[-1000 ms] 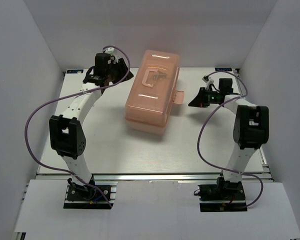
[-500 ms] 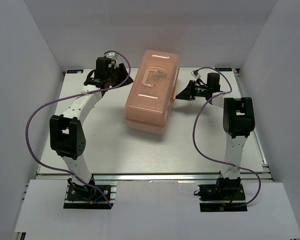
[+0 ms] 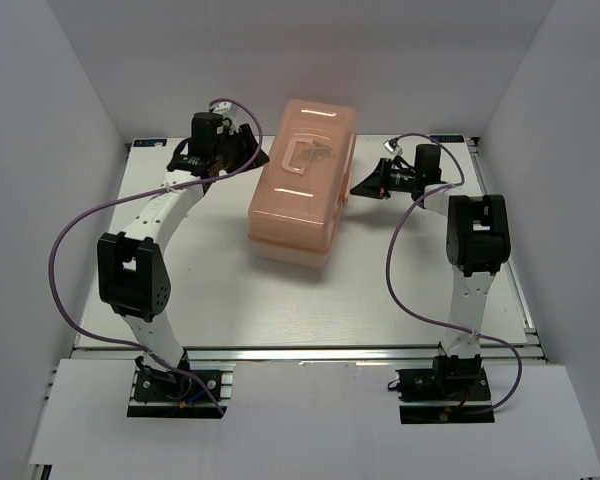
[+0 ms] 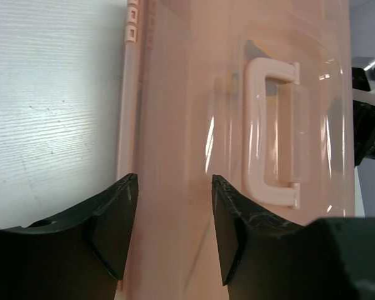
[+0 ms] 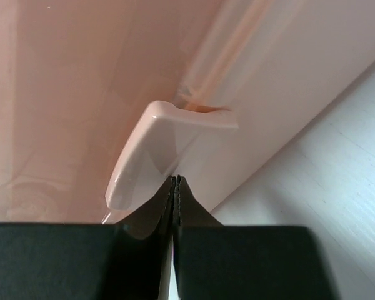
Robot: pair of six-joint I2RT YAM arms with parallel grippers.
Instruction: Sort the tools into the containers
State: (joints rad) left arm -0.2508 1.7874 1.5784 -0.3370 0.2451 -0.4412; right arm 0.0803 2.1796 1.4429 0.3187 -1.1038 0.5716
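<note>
The containers are shut inside a salmon-pink toolbox (image 3: 295,195) in the middle of the table, under its translucent lid (image 4: 187,112) with a handle (image 4: 269,125) on top. The tools are hidden. My left gripper (image 3: 257,157) is open at the toolbox's far left side; in the left wrist view its fingers straddle the lid's edge (image 4: 175,181) without closing on it. My right gripper (image 3: 359,189) is shut with nothing in it. Its joined tips (image 5: 176,179) are tucked just under the latch (image 5: 153,153) on the right side.
White table surface (image 3: 220,290) lies around the toolbox, with walls close on the left, back and right. In the left wrist view the right arm's black wrist (image 4: 370,125) shows beyond the lid.
My right arm has swung left from open table to the toolbox, bringing its shut tips under the latch. The left gripper has edged slightly toward the lid.
</note>
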